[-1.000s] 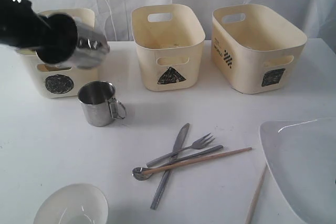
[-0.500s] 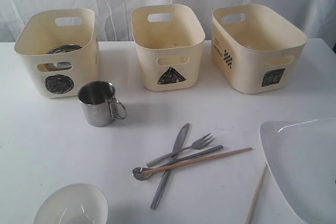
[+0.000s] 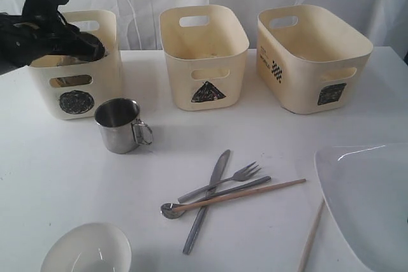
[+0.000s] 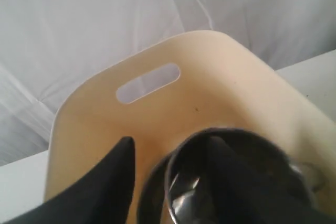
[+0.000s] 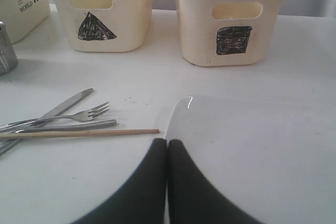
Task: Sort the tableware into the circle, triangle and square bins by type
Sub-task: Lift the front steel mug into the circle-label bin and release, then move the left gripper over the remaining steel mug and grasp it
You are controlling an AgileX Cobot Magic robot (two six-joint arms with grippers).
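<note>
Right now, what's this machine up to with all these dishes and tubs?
It is sorting tableware into marked bins. The left gripper reaches into the circle bin, its fingers on either side of a steel mug wall; they are opening, not gripping. A second steel mug, a knife, fork, spoon, chopsticks and a white bowl wait on the table. The right gripper is shut, by the edge of the white plate.
</note>
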